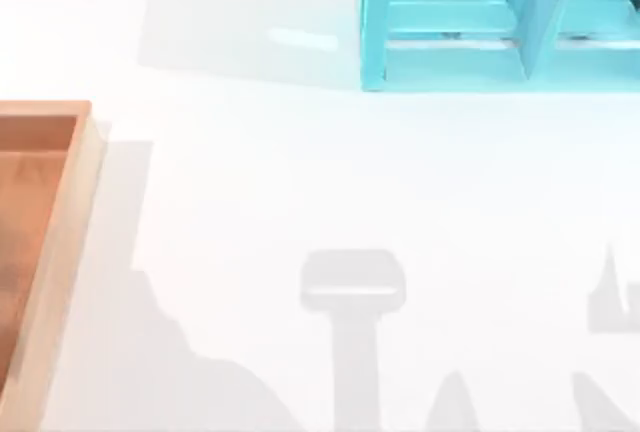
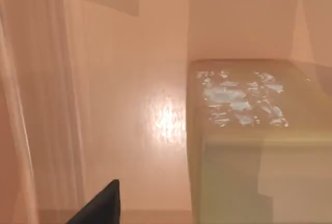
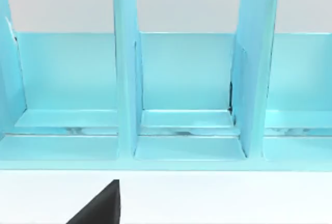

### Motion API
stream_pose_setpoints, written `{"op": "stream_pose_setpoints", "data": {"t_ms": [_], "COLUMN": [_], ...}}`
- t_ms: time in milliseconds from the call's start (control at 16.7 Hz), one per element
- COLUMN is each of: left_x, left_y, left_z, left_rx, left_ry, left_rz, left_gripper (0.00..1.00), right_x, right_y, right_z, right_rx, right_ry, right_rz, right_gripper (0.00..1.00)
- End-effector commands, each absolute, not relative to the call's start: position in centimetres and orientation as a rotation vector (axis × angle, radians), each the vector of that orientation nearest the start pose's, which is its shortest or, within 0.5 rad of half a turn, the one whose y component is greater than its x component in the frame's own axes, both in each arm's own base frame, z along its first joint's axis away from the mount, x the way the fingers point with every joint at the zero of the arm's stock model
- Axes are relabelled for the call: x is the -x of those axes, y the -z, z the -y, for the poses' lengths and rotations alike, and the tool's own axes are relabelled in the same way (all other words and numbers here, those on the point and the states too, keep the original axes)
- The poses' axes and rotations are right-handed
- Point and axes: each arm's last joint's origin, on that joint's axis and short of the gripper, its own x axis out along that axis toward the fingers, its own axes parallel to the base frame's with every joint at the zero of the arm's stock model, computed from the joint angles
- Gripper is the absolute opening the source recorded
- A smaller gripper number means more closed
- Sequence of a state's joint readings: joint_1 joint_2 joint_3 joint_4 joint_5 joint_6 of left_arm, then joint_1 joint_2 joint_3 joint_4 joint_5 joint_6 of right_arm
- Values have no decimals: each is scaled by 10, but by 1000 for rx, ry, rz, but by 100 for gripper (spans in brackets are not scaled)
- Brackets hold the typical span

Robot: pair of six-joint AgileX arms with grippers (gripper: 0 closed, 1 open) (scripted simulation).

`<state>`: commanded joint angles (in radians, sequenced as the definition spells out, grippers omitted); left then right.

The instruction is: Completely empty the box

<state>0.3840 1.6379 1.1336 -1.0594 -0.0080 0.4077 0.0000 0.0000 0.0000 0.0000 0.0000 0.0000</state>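
While the box [image 1: 60, 252] is sitting at the table's [image 1: 300, 202] nine o'clock edge, the left wrist view is showing a cube [image 2: 249, 130] on its floor, shelf [image 1: 480, 22] standing at one o'clock

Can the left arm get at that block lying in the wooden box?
Probably yes. Its wrist camera looks straight down into the box, with the yellowish block right beside the left gripper's fingertip and nothing between them.
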Motion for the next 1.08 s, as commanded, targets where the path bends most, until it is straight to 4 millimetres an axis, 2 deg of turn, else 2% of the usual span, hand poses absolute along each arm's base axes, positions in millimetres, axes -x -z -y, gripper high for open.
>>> {"op": "stream_pose_setpoints", "data": {"t_ms": [180,300,600,1080], "left_x": [-266,-263,-262,-262], "left_y": [-162,-146,-141,-141], "left_z": [-110,-110,-109,-109], "left_rx": [-29,-27,-25,-25], "left_ry": [7,10,11,11], "left_rz": [-1558,-1566,-1569,-1569], "left_gripper": [100,100,100,40], "right_x": [-106,-106,-106,-106], "right_y": [-160,-160,-160,-160], "right_z": [1,1,1,1], "right_rx": [0,0,0,0], "right_ry": [0,0,0,0], "right_rz": [0,0,0,0], "right_gripper": [100,100,100,100]}}
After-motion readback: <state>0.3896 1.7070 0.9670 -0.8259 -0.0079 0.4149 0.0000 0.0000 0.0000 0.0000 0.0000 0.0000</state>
